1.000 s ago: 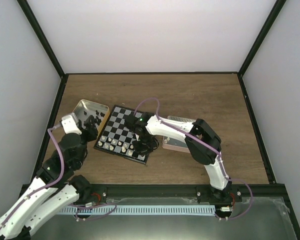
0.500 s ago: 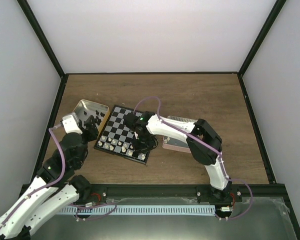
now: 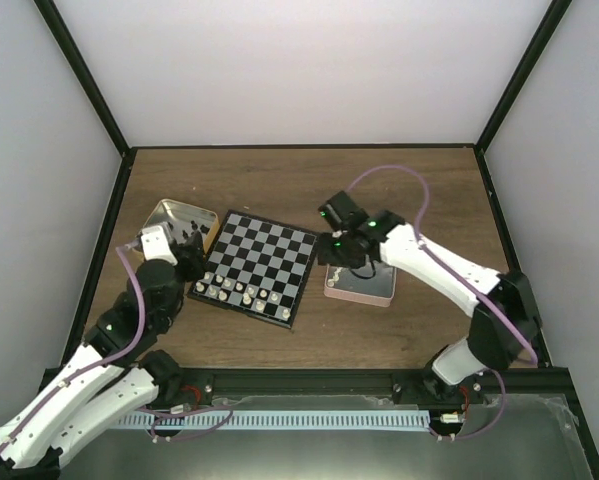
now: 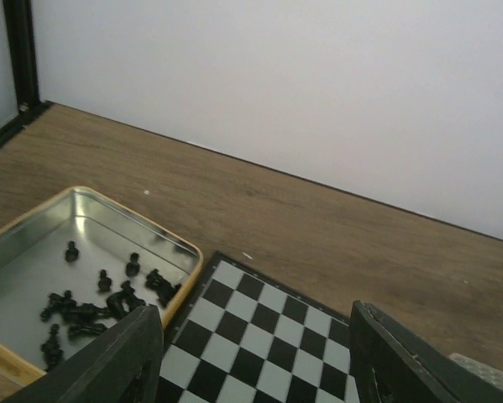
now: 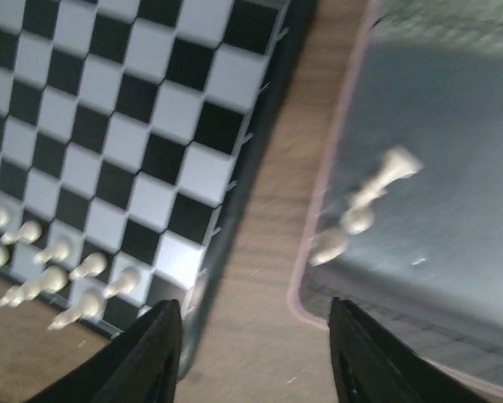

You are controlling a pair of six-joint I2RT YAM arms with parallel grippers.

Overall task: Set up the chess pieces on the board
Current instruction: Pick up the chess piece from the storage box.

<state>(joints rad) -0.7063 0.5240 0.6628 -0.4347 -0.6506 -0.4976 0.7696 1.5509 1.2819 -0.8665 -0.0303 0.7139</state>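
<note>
A wooden table [image 3: 379, 190] walled in white fills my top view, with the chessboard [image 3: 264, 262] lying askew at centre left. A double row of white chess pieces [image 3: 237, 291] sits along its lower edge; the squares above are bare. The black chess pieces [image 4: 91, 302] are heaped in the gold tin [image 3: 169, 218] at the board's upper-left corner. A few more white ones [image 5: 360, 214] lie tipped and close together in the pink tin [image 3: 359, 290] just right of the board.

My right gripper [image 5: 253, 327] hangs over that tin's left rim with its fingers apart and nothing between them. My left gripper [image 4: 255, 336] is also spread and empty, between the gold tin and the board.

My worry is the cluster in the pink tin. The pieces nearly touch, so closing there could catch two, or pinch one by its head and flick it out. A finger striking the rim could also slide the tin into the board and topple the set rows.
</note>
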